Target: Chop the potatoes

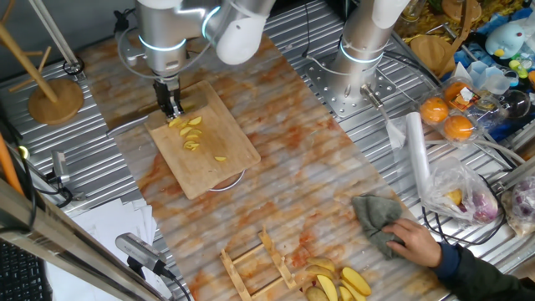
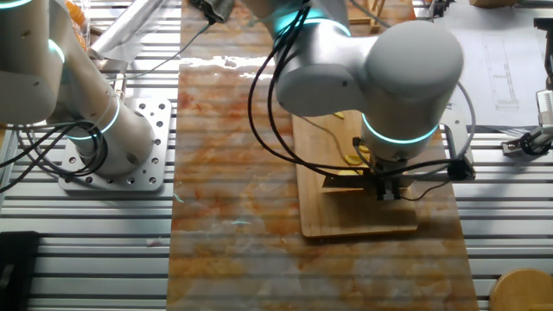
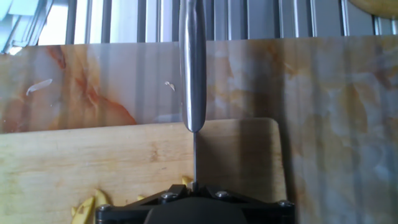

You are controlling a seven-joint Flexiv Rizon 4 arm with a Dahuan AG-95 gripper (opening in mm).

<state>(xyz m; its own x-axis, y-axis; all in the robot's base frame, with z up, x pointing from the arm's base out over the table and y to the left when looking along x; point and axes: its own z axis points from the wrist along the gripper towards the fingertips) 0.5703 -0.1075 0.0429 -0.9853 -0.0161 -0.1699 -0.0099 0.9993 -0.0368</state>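
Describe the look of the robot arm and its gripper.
The silver-grey, rounded robot arm has glowing cyan rings at its joints. Black cables loop alongside it. Its small black two-finger gripper is boxy, with silver screws visible in the hand view.

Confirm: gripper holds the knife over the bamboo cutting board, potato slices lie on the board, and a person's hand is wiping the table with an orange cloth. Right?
One error: the cloth under the person's hand is grey, not orange, as one fixed view shows. The rest holds: the gripper holds the knife over the bamboo cutting board, with potato slices on it.
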